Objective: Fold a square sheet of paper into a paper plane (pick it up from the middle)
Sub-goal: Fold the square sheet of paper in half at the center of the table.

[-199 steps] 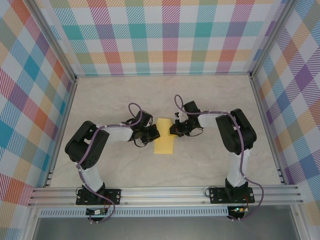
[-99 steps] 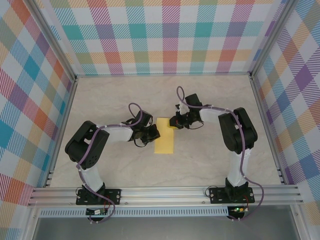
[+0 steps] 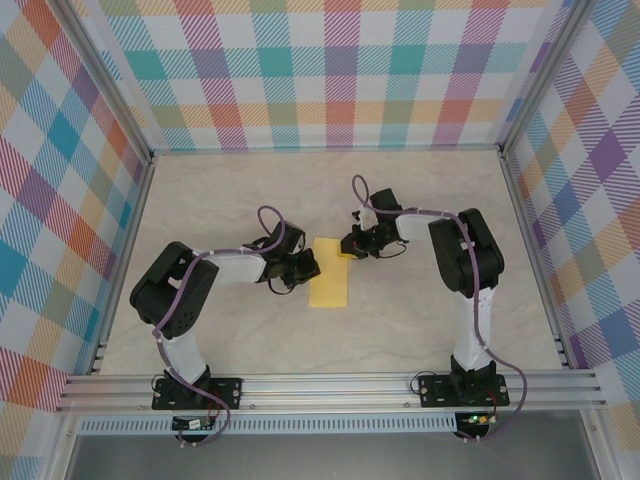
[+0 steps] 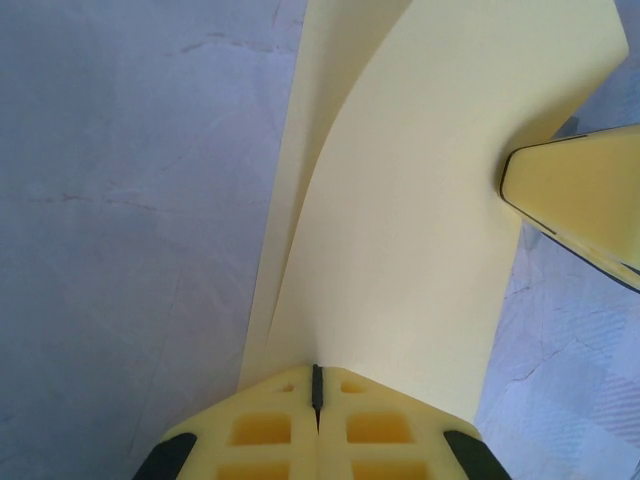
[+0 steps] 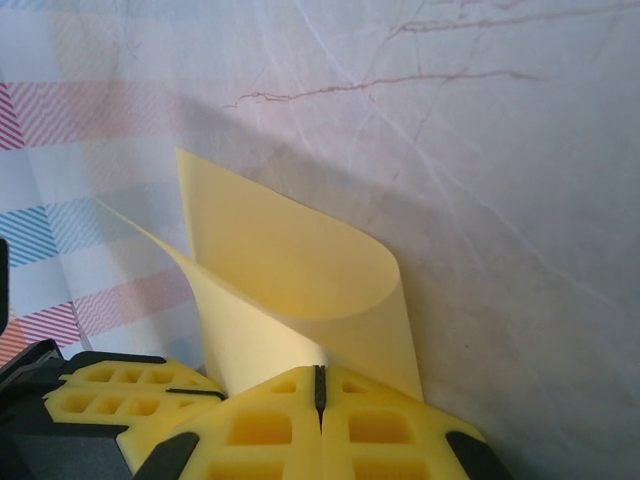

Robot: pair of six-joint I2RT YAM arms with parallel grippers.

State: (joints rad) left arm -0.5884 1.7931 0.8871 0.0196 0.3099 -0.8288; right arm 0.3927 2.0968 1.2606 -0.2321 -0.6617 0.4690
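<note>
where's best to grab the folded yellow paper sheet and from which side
Grip the thin bright-yellow paper sheet at the middle of a side edge, coming in low from the left or right. It lies doubled over, its upper layer bowing up off the pale marbled table, so the edges offer a lip to pinch.

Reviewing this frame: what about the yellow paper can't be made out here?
Top view: any creases in the paper, too small; its side edges sit under the left gripper and right gripper.
Left wrist view: the paper's far end, cut off by the top edge.
Right wrist view: the rest of the paper, hidden behind its own curl and the shut jaws.
</note>
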